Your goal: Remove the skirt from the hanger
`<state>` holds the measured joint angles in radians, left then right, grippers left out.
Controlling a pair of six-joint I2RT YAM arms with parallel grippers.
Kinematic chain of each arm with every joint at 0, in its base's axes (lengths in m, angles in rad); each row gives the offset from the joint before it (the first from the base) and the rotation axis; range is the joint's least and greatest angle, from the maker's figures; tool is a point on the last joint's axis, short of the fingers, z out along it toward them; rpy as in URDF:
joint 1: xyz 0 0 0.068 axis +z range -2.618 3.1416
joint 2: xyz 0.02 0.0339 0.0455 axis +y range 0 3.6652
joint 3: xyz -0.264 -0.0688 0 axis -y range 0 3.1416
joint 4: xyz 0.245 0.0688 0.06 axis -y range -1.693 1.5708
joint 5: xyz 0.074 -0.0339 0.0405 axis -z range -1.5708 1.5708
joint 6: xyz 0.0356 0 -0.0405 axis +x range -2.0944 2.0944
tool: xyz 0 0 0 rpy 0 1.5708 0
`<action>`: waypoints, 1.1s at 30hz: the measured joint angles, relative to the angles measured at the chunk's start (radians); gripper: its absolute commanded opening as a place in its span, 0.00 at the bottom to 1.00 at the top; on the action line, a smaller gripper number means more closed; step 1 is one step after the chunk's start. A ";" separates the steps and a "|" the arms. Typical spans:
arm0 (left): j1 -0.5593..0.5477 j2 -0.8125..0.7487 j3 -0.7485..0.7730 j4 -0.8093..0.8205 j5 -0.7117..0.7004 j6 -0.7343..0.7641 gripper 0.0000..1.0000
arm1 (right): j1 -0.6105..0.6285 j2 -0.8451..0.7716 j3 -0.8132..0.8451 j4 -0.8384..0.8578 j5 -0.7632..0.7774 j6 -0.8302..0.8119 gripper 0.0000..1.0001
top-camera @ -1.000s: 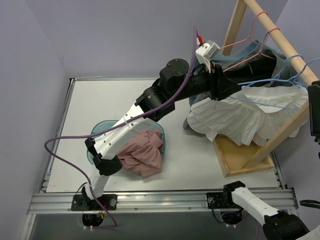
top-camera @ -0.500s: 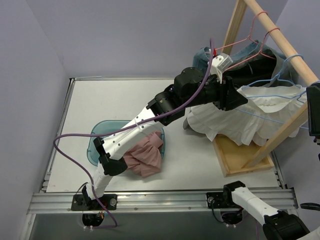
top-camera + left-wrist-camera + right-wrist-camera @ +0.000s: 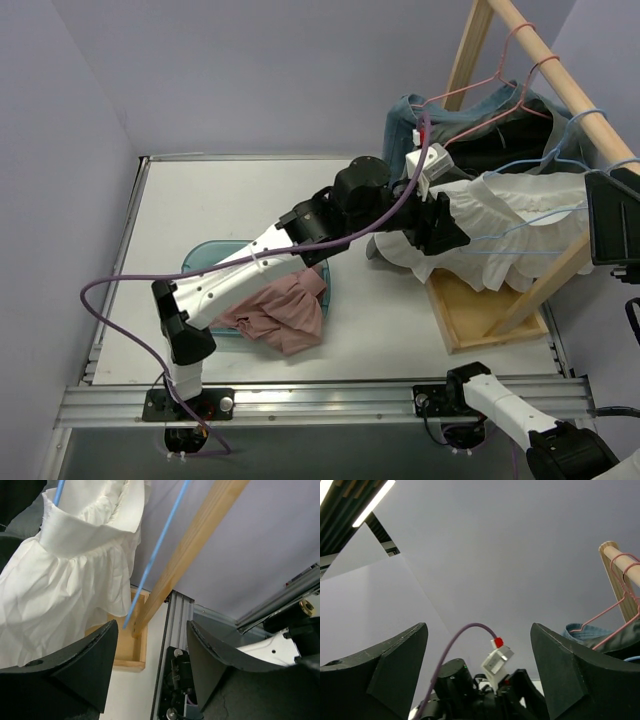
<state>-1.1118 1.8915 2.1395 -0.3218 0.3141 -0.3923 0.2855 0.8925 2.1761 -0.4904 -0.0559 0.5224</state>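
Observation:
The white ruffled skirt (image 3: 500,235) hangs from a blue wire hanger (image 3: 545,160) on the wooden rack's rail (image 3: 560,85). My left gripper (image 3: 445,225) is at the skirt's left edge, its jaws open and empty. In the left wrist view the skirt (image 3: 70,580) fills the upper left, with the blue hanger wire (image 3: 155,550) running past it beside a slanted wooden post (image 3: 195,545). The left gripper (image 3: 152,665) holds nothing. My right gripper (image 3: 612,225) hovers at the skirt's right end. The right gripper (image 3: 477,670) is open and empty, facing the left arm.
A teal basket (image 3: 195,258) holding a pink garment (image 3: 285,310) sits by the left arm. Dark and denim clothes (image 3: 480,135) hang on pink hangers (image 3: 515,55) behind the skirt. The rack's wooden base (image 3: 480,320) lies at the right, near the table's metal front rail (image 3: 330,400).
Both grippers have opened wider. The left gripper dropped from the skirt's waistband to its lower left edge, and the left arm swung lower. The right gripper shifted slightly left.

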 measured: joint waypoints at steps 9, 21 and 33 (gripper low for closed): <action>0.039 -0.114 0.005 -0.047 0.033 0.208 0.63 | 0.004 0.000 -0.016 -0.039 0.015 -0.001 0.83; 0.132 0.066 0.343 -0.262 0.221 0.519 0.69 | 0.004 0.000 -0.016 -0.041 0.011 0.000 0.83; 0.169 0.243 0.362 -0.264 0.277 0.534 0.68 | 0.005 0.000 -0.006 -0.053 0.004 -0.003 0.82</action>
<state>-0.9428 2.1345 2.5015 -0.5861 0.5907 0.1417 0.2901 0.8925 2.1696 -0.5434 -0.0521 0.5194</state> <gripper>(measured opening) 0.687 0.827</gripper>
